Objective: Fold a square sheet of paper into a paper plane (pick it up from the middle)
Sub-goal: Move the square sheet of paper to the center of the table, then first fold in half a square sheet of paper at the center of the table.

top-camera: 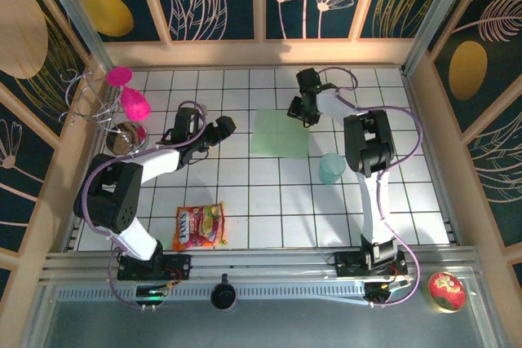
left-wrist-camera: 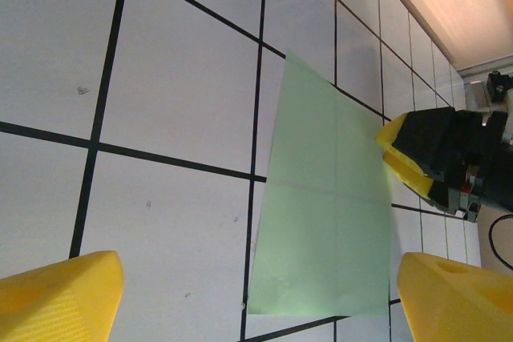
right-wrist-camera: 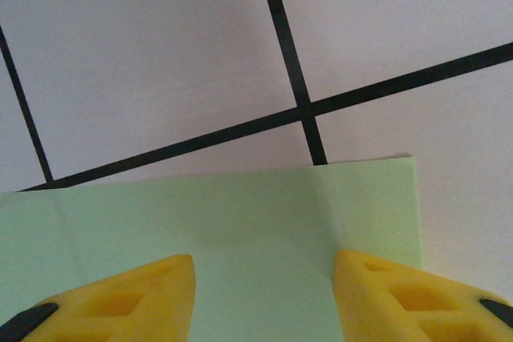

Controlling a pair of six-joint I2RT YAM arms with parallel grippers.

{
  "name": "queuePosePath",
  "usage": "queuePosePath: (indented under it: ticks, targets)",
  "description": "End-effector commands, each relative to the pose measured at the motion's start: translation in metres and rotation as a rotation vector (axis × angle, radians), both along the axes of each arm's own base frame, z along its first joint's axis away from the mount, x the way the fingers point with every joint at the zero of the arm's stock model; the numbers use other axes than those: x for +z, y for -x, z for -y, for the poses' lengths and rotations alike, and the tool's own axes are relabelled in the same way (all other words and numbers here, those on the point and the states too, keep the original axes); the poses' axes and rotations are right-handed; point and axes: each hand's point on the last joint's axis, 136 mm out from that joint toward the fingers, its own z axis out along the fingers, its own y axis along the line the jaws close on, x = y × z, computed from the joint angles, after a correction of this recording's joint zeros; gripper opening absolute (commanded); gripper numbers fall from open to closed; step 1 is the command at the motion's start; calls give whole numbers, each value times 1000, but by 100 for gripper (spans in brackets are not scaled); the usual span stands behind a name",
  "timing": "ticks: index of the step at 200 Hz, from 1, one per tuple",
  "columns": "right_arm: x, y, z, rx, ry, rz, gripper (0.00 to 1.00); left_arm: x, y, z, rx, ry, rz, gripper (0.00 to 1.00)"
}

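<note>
- Top view: the right tool [top-camera: 297, 110] reads dark against its own wrist, so its jaw gap is hard to make out. It sits over the far edge of the square sheet of paper [top-camera: 280, 134] and hides part of that edge.
- Top view: the sheet lies flat on the desk [top-camera: 269, 209], toward the far middle. The left tool [top-camera: 218, 129] is left of the sheet, near it but apart.
- Top view: a teal plastic cup [top-camera: 332, 168] stands just off the sheet's near-right corner. A candy bag [top-camera: 199, 226] lies well apart on the near side.
- Left wrist: both yellow fingers [left-wrist-camera: 64, 298] are cut off at the bottom corners. They are set wide with nothing between them.
- Left wrist: the sheet lies flat ahead and the desk's grid lines show faintly through it. The right tool [left-wrist-camera: 401, 162] covers a bit of one side edge.
- Right wrist: the fingers [right-wrist-camera: 132, 294] are cropped by the bottom edge. They stand apart over the sheet with nothing pinched.
- Right wrist: can't tell whether the tips touch the paper. One sheet corner shows just past the right-hand finger, and a grid line shows faintly through the paper, running down to that finger's tip.
</note>
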Motion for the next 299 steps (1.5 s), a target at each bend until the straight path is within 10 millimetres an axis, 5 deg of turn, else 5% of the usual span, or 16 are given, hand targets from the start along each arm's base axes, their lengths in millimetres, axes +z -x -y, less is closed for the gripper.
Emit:
queuePosePath:
  ticks: [1,67,96,115,130,184,237,299]
  targets:
    - [-17,21,-12,57,33,-59,49,6,-3,3,-12,-8,7,88]
    - [-44,96,-79,227,-9,-157,47,-3,8,1,-21,-18,-41,81]
    - [-9,105,-104,254,-78,-94,45,-11,22,2,-32,-3,-106,67]
    - [27,102,-105,226,-141,-42,45,-19,35,0,-34,-5,-156,59]
    - [36,110,-103,216,-177,-43,45,-22,45,-1,-33,0,-179,53]
    - [10,152,-96,248,-225,-165,33,-31,69,5,-76,12,-233,39]
    - [-7,157,-95,251,-218,-201,21,-47,60,15,-110,10,-262,23]
    - [-22,158,-93,250,-202,-223,20,-82,64,9,-90,-39,-336,22]
